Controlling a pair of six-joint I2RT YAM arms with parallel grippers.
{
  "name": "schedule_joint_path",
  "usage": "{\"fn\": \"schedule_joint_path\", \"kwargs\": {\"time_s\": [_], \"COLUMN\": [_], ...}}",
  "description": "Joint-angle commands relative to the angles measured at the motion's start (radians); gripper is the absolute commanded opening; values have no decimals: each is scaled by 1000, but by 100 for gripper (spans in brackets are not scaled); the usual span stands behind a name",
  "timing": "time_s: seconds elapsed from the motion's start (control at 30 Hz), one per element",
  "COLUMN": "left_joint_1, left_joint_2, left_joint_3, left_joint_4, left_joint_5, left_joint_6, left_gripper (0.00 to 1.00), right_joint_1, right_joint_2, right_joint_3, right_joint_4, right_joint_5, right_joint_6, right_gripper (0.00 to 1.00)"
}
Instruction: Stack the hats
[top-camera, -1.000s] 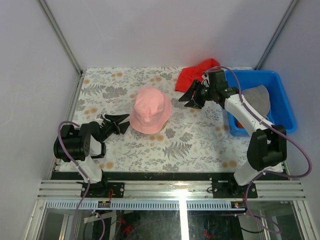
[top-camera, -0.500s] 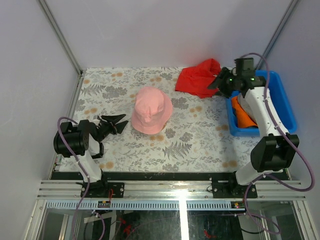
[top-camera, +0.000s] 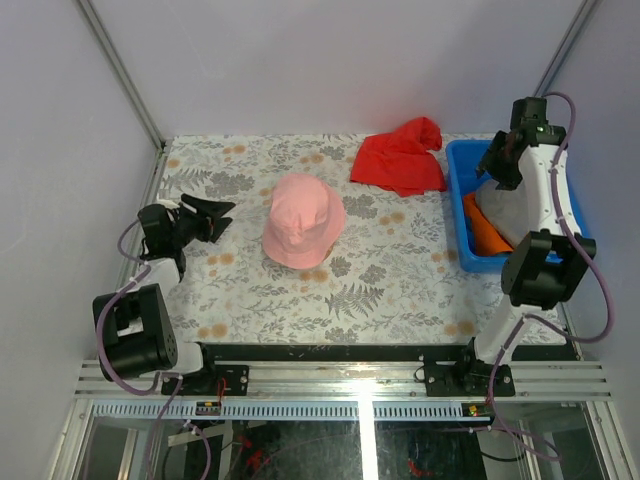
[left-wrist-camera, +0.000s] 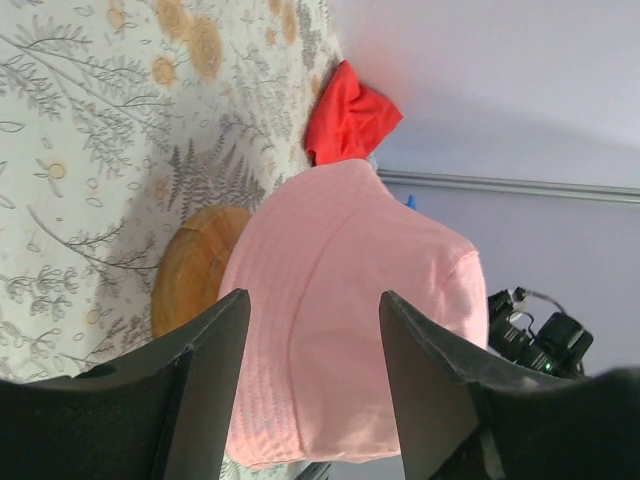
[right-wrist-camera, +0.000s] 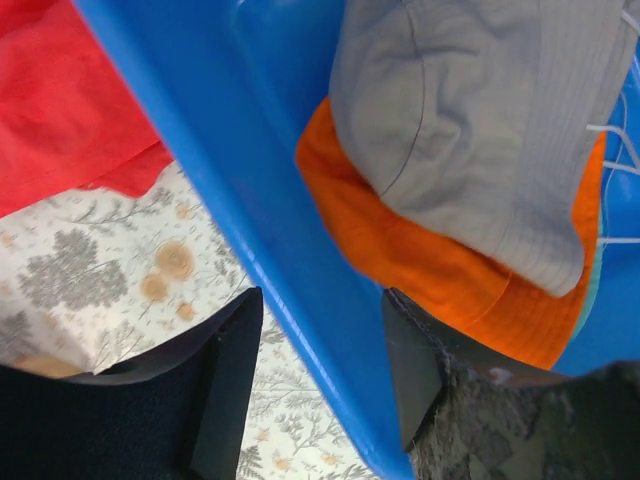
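Observation:
A pink hat (top-camera: 303, 220) sits on a wooden stand (left-wrist-camera: 195, 270) in the middle of the table; it also shows in the left wrist view (left-wrist-camera: 350, 300). My left gripper (top-camera: 213, 211) is open and empty, left of the pink hat and apart from it. A grey hat (top-camera: 507, 205) lies on an orange hat (top-camera: 484, 236) in the blue bin (top-camera: 460, 160). In the right wrist view the grey hat (right-wrist-camera: 470, 130) covers the orange hat (right-wrist-camera: 430, 260), with a thin teal edge (right-wrist-camera: 593, 290) beneath. My right gripper (top-camera: 497, 168) is open and empty above the bin's left wall (right-wrist-camera: 250, 180).
A flat red cloth (top-camera: 400, 158) lies at the back of the table, just left of the bin; it also shows in the right wrist view (right-wrist-camera: 70, 110) and the left wrist view (left-wrist-camera: 350, 120). Frame posts stand at the back corners.
My right arm swung from the table middle to the right, over the blue bin. My left arm turned back and to the left, away from the pink hat. The hats have not moved.

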Motion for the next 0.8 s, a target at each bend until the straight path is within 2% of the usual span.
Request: {"fn": "schedule_joint_path", "kwargs": {"time_s": [0.0, 0.3, 0.77], "left_joint_1": [9, 11, 14], "left_joint_2": [45, 110, 121], "left_joint_3": [5, 34, 105], "left_joint_4": [-133, -116, -224], "left_joint_5": [17, 33, 12], "left_joint_6": [67, 63, 137], "left_gripper": [54, 54, 53], "right_joint_1": [4, 4, 46], "right_joint_2": [136, 421, 568], "right_joint_3": [162, 429, 477], "right_joint_4": [-83, -159, -150], "right_joint_5": [106, 196, 294], "right_joint_6": [-65, -97, -111], "right_gripper": [57, 51, 51]}}
